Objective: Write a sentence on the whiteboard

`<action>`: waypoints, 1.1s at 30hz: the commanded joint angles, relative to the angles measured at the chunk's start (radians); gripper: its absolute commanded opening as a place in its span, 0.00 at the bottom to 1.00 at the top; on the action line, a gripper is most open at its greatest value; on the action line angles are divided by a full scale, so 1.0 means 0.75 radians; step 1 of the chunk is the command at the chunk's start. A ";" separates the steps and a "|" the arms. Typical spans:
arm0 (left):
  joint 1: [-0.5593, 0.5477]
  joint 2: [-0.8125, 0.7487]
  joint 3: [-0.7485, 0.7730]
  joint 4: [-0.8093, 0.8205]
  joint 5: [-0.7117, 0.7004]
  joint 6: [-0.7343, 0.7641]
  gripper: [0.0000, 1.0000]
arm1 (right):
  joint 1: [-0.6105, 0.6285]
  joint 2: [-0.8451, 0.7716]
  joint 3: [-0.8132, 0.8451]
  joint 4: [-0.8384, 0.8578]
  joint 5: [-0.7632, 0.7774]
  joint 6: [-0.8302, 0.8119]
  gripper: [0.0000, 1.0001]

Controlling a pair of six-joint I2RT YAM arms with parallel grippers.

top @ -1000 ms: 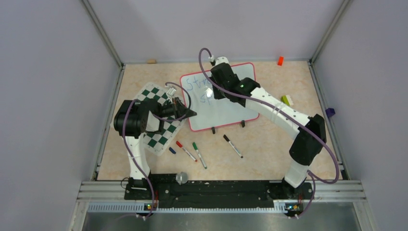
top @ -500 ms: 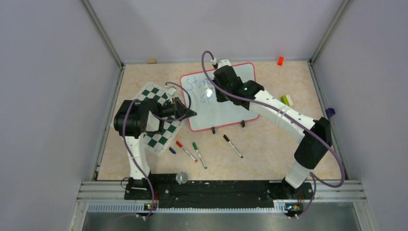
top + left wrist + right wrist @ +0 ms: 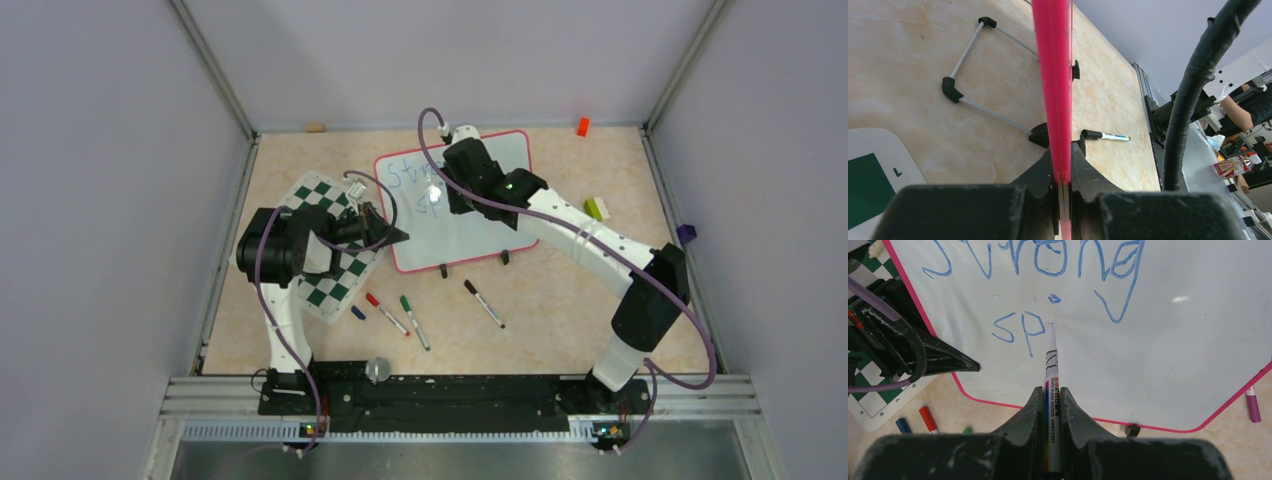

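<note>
Both clamped: left gripper on whiteboard edge; right gripper on marker by the sentence

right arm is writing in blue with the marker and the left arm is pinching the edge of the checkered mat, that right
Not quite: the left fingers are shut on the whiteboard by its pink frame, not on the checkered mat, as the left wrist view shows. The right fingers do hold the marker at the blue writing.
</note>
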State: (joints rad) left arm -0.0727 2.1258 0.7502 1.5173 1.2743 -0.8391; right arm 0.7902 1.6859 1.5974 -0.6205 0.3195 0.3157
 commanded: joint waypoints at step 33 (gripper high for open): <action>0.040 -0.013 -0.001 0.137 -0.098 0.093 0.00 | 0.012 0.073 0.054 0.012 0.041 0.010 0.00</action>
State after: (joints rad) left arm -0.0723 2.1258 0.7502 1.5139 1.2709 -0.8417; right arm 0.7918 1.7466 1.6440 -0.6178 0.3401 0.3004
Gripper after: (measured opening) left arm 0.106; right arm 0.087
